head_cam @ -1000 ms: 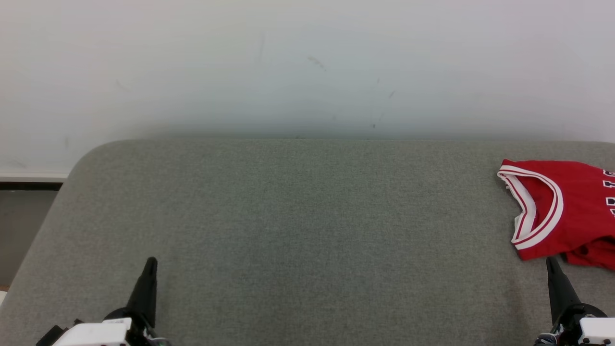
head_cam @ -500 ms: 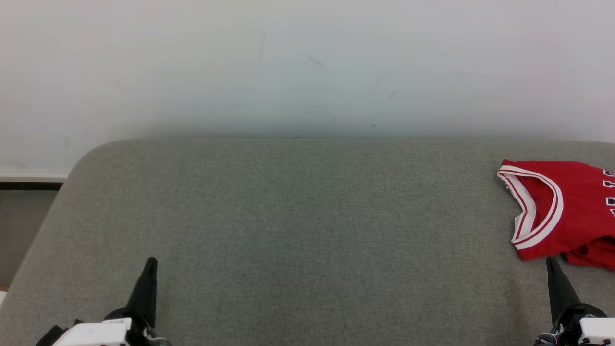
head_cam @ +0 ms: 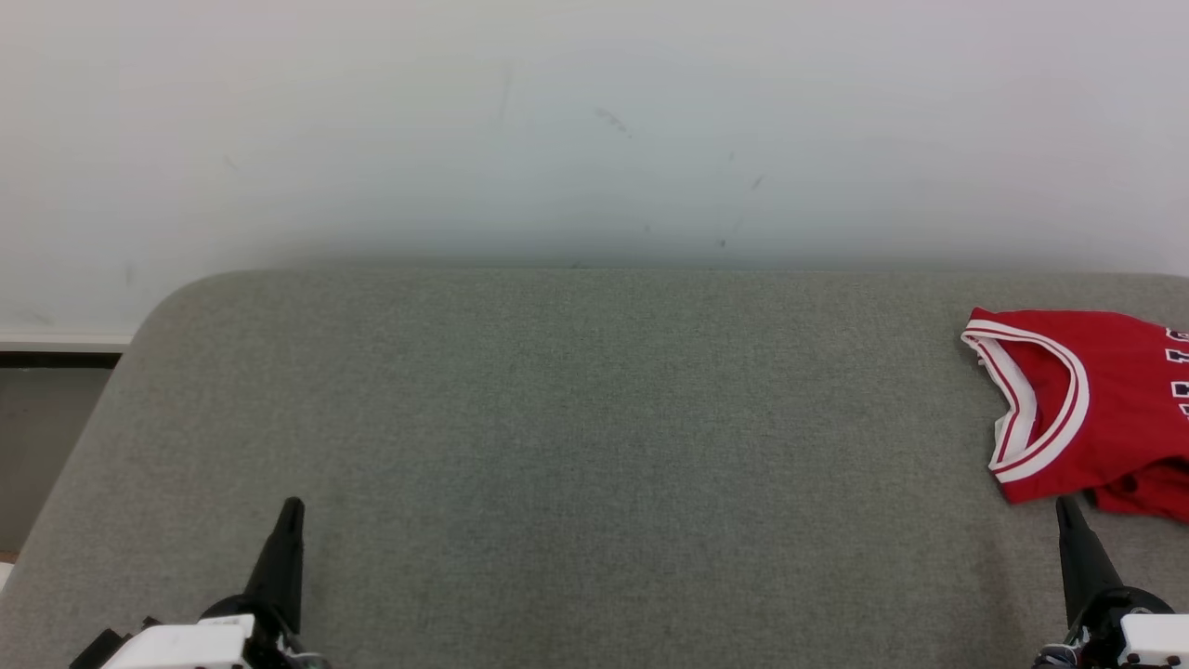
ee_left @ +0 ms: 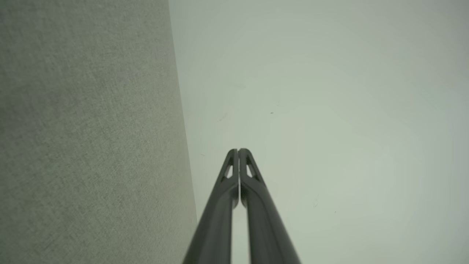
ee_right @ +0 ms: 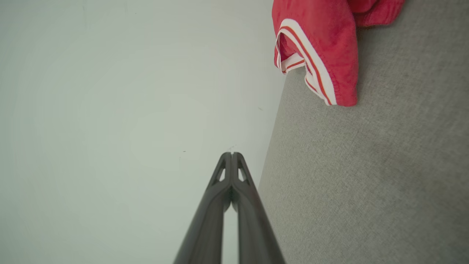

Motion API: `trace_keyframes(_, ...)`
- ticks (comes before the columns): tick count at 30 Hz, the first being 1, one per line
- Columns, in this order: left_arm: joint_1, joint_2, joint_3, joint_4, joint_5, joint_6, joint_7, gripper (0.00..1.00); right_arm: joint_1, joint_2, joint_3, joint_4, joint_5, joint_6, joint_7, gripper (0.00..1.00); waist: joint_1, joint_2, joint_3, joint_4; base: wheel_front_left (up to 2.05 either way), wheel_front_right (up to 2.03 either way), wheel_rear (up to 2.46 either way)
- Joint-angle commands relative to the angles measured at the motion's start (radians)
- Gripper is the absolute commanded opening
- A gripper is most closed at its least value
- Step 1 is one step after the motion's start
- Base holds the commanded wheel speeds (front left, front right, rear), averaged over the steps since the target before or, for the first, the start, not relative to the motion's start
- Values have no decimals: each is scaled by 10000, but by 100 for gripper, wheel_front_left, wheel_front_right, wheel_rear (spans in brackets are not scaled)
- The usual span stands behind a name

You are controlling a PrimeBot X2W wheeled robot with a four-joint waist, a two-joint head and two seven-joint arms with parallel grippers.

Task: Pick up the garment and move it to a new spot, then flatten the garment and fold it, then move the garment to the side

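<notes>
The red garment (head_cam: 1105, 400) bore white lettering (head_cam: 1180, 357), cut off at the view's edge; none of it could be read.

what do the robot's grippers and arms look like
The left gripper and right gripper look alike. Each is a pair of long, matte dark grey fingers tapering to a narrow rounded tip, with a small triangular cut-out near each tip, clear in the wrist views. They rise from a black base joined to a white housing. No markings are readable.

no visible change, nothing has moved
</notes>
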State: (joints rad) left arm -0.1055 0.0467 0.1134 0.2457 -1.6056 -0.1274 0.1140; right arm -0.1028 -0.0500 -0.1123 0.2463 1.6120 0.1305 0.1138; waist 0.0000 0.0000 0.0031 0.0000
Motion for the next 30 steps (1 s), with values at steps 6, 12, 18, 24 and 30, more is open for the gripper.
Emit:
trace_keyframes(6, -96, 66, 21, -3, -139, -66, 32, 0, -136, -1, -42, -27, 20, 4, 39, 0, 0, 0, 0, 0, 0, 0, 0)
trace_keyframes(12, -96, 66, 21, -3, -139, -66, 32, 0, -136, -1, -41, -27, 20, 4, 40, 0, 0, 0, 0, 0, 0, 0, 0)
trace_keyframes(18, -96, 66, 21, -3, -139, -66, 32, 0, -135, -1, -41, -27, 20, 4, 40, 0, 0, 0, 0, 0, 0, 0, 0)
trace_keyframes(24, -96, 66, 21, -4, -139, -66, 32, 0, -135, -1, -41, -27, 20, 4, 40, 0, 0, 0, 0, 0, 0, 0, 0)
trace_keyframes(30, -96, 67, 21, -4, -139, -66, 32, 0, -135, -1, -41, -27, 20, 4, 40, 0, 0, 0, 0, 0, 0, 0, 0)
